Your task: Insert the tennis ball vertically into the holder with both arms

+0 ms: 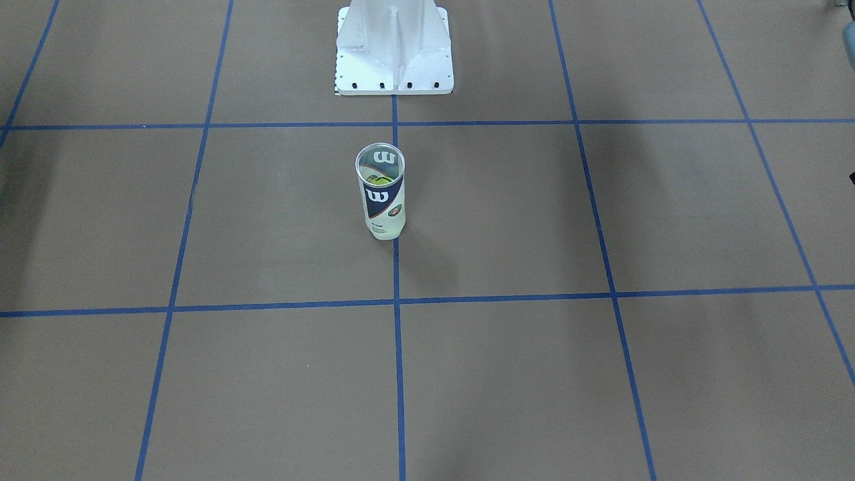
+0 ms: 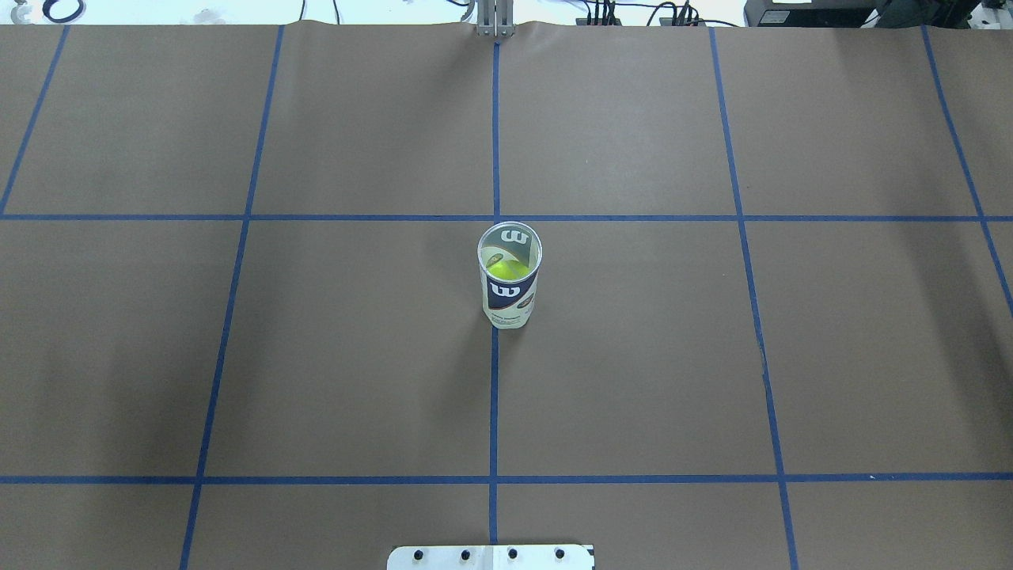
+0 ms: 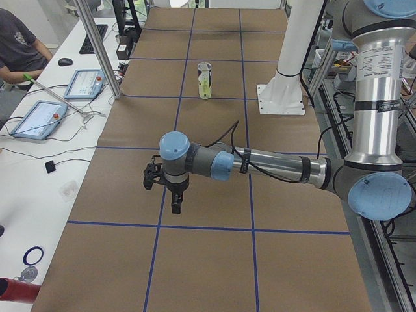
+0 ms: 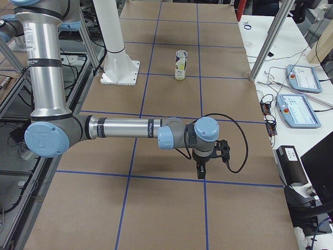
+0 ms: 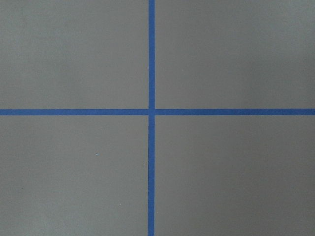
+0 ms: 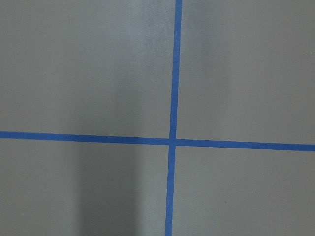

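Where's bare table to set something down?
Bare: the grid squares flanking the holder, overhead view. Taken: the holder's spot on the centre tape line, the white base, and the squares under the left arm and right arm.

Soft, even overhead light; every view sharp. The holder (image 1: 382, 200) throws a faint shadow on the paper (image 1: 267, 220) (broad dim bands elsewhere); a pale sheen in the right wrist view.

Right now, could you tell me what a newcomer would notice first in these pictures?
The holder stands upright on the blue tape line at the middle of the table, a yellow-green tennis ball inside it. The left arm and right arm stretch low, far from it.
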Robot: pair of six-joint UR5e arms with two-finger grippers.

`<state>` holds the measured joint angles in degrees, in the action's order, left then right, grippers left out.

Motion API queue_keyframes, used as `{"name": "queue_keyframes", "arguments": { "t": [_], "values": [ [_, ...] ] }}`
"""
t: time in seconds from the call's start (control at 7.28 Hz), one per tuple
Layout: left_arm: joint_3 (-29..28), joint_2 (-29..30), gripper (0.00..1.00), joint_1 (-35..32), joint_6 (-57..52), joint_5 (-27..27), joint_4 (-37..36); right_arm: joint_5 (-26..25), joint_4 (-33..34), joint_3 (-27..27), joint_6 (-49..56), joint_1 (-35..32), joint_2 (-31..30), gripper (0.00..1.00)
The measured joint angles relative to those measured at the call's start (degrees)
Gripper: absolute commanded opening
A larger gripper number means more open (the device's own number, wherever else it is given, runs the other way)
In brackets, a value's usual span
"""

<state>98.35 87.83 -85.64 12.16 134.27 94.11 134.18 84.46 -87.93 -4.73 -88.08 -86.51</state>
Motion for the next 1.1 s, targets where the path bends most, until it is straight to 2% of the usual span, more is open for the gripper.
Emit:
{"name": "queue_keyframes", "arguments": {
  "t": [0.41, 1.1],
  "values": [
    [-1.64, 0.33, 1.00, -4.64, -0.29, 2.70, -0.48, -0.18, 0.01, -0.22, 0.95, -0.03, -0.27, 1.00],
    [0.23, -0.55, 1.00, -4.89, -0.10, 3.06, -1.15, -2.19, 0.30, 0.34, 1.45, -0.07, -0.47, 1.00]
  ]
}}
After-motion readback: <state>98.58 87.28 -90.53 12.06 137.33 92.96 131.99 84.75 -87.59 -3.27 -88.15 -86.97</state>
